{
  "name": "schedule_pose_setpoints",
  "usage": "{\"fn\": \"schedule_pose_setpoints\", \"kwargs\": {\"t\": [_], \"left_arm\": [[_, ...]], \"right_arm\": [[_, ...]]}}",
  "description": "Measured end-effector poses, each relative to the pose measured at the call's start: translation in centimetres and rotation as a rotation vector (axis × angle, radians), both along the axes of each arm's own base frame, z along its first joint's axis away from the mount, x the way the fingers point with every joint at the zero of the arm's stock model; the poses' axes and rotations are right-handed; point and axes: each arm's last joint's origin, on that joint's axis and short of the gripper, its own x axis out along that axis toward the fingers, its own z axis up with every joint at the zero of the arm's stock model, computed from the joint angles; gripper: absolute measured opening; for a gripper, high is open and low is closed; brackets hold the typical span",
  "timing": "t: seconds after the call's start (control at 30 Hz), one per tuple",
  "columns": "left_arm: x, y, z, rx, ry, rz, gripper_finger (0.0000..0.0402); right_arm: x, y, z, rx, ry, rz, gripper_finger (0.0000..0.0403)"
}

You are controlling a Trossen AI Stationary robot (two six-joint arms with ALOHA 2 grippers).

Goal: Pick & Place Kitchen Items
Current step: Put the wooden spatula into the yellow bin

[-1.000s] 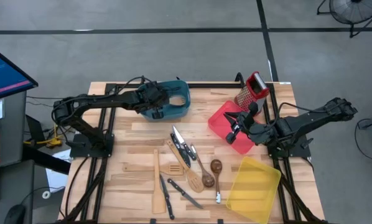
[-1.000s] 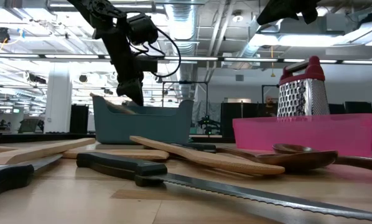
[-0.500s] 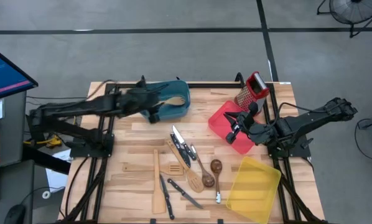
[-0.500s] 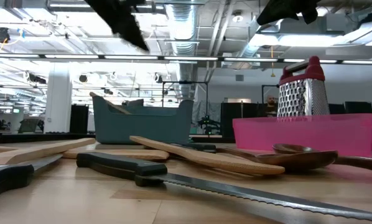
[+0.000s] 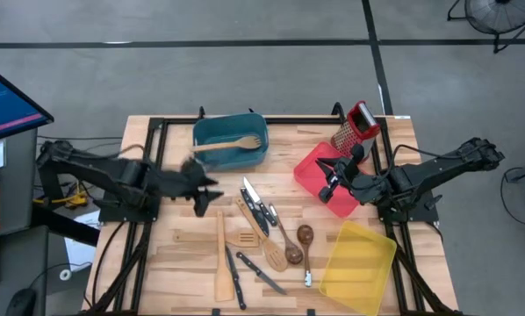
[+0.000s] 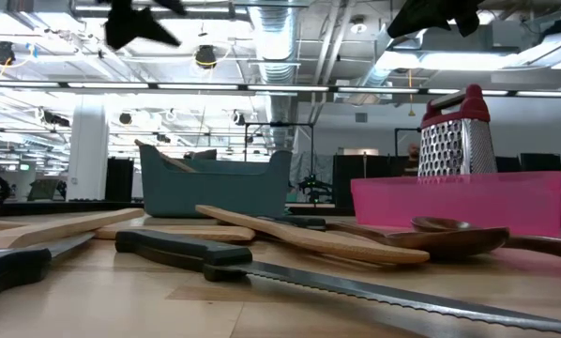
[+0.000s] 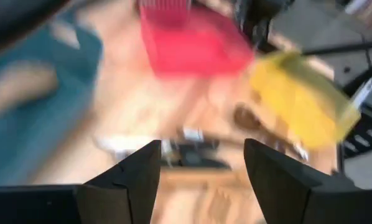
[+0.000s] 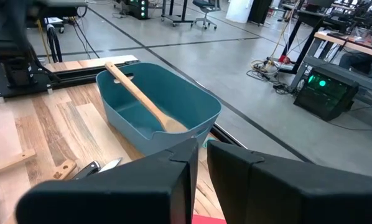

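A wooden spatula lies lengthwise in the teal bin, upper centre of the high view, its head apparently pointing right. The left gripper hangs empty, fingers apart, over the worktop. The right gripper hovers at the red bin, fingers together.

We counted three plastic bins on the table: one teal bin, one red bin and one yellow bin. One metal grater stood by the red one. A single wooden spoon lay inside the teal bin. In the loose pile we made out two brown spoons, about four pale wooden spatulas and roughly four black-handled knives, though the overlap left that tally uncertain. Two robot arms were at the table.
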Motion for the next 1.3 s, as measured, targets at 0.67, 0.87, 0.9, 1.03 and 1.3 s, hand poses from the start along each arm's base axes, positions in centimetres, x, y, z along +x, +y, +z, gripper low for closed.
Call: {"fn": "schedule_pose_setpoints", "kwargs": {"t": [0.67, 0.87, 0.9, 1.03, 1.3], "left_arm": [[1.8, -1.9, -11.4, -0.233, 0.345, 0.288, 0.0214], [2.3, -2.6, -12.9, -0.247, 0.391, 0.317, 0.0214], [2.4, -2.7, -13.1, -0.251, 0.396, 0.324, 0.0214], [2.6, -3.0, -13.6, -0.277, 0.392, 0.356, 0.0214], [3.3, -3.3, -14.6, -0.307, 0.383, 0.388, 0.0214]], "right_arm": [[0.0, -0.1, 0.0, 0.001, 0.001, -0.004, 0.0047], [0.0, -0.1, 0.0, 0.001, 0.001, -0.004, 0.0047], [0.0, -0.1, 0.0, 0.001, 0.001, -0.004, 0.0047], [0.0, -0.1, 0.0, 0.001, 0.001, -0.004, 0.0047], [0.0, -0.1, 0.0, 0.001, 0.001, -0.004, 0.0047]]}}
